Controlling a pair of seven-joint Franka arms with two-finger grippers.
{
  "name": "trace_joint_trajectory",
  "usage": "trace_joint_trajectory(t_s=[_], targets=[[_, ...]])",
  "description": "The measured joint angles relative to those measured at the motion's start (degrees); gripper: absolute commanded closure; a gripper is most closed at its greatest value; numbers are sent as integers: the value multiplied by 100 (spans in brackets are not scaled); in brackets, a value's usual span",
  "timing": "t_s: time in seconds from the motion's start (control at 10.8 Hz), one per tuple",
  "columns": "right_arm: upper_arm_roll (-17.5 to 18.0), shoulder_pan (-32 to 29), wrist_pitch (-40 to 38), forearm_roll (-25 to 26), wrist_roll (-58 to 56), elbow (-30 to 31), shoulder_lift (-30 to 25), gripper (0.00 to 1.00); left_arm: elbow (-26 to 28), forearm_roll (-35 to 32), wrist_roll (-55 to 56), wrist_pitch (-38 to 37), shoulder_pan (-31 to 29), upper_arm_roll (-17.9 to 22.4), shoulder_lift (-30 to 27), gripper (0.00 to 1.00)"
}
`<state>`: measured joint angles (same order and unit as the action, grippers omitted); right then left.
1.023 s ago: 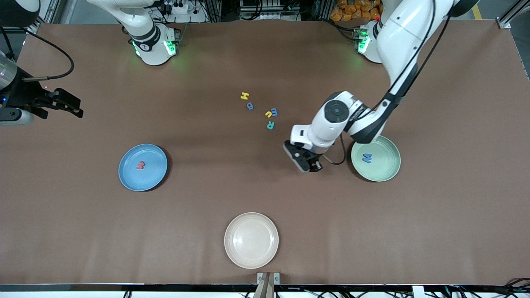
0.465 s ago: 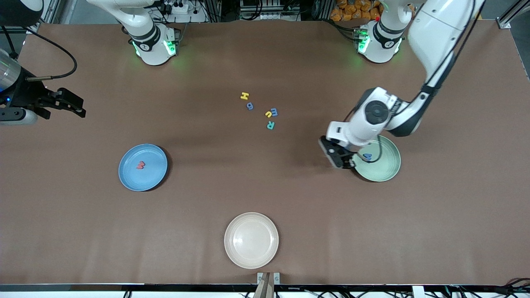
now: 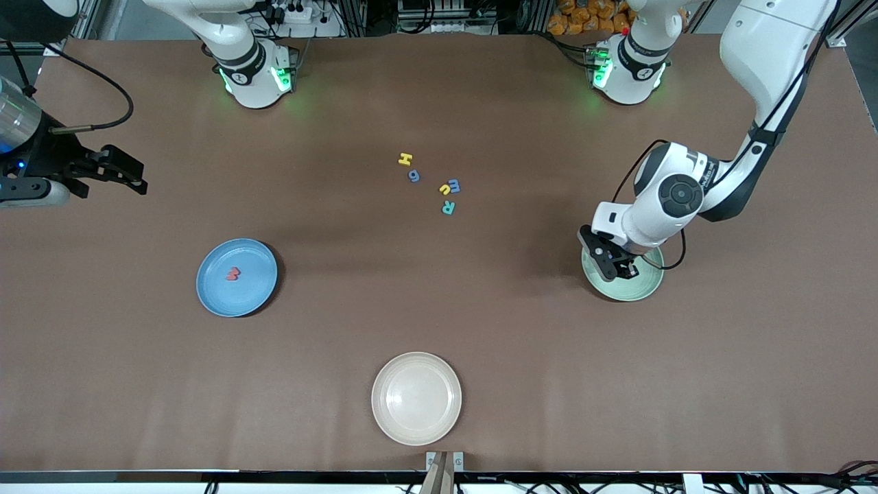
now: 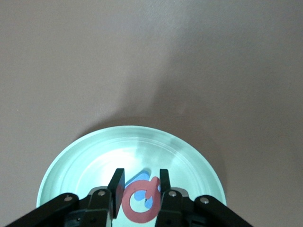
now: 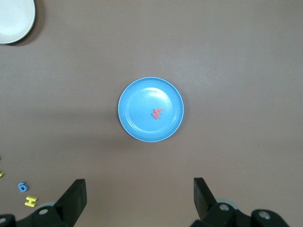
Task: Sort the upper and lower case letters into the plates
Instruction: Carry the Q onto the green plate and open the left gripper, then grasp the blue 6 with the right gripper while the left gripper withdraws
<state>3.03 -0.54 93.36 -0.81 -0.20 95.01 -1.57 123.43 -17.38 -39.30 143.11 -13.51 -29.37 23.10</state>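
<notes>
**Left gripper over the mint plate, red letter in its grip**

Front view: left gripper [image 3: 612, 263] hangs over the mint green plate [image 3: 638, 288], which sits toward the left arm's end of the table. Fingers point down at the plate; what they hold can't be made out from here. Loose letters cluster farther from the front camera than the mint green plate, toward the table's middle: yellow H [image 3: 405, 159], blue g [image 3: 413, 175], yellow-and-blue pair [image 3: 449, 186] touching each other, teal R [image 3: 448, 207]. Blue plate [image 3: 236, 277] lies toward the right arm's end, well apart from the mint green plate, w/ a red letter [image 3: 233, 274] in it. Cream plate [image 3: 416, 398] sits nearer the front camera than the mint green plate, between the two ends. Right gripper [image 3: 127, 177] waits at the right arm's end of the table, well apart from the mint green plate.

Left wrist view: fingers [image 4: 116, 187] clamped on a red-pink letter [image 4: 140, 204], a round loop shape, held just above the mint green plate's inside. A blue letter [image 4: 141, 178] lies in the plate right under it, partly hidden.

Right wrist view: right gripper's fingers [image 5: 75, 197] stand wide apart, nothing between them. Blue plate w/ red letter shows below; H and g show at the edge.
</notes>
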Motion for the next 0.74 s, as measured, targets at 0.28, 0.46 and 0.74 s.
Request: trace_joint_trajectory(t_s=[0.28,0.46,0.74], targets=[[37,21,2,-8,0,3,2,0,179,0,-1,-55,-310,-2,-21,74],[127,115,26,-40,0,14,57,0,275,0,-19,-55,-525,-2,11,73],[402,730,296,-109,646,59,415,0,286,0,-18,-55,-525,-34,46,41]])
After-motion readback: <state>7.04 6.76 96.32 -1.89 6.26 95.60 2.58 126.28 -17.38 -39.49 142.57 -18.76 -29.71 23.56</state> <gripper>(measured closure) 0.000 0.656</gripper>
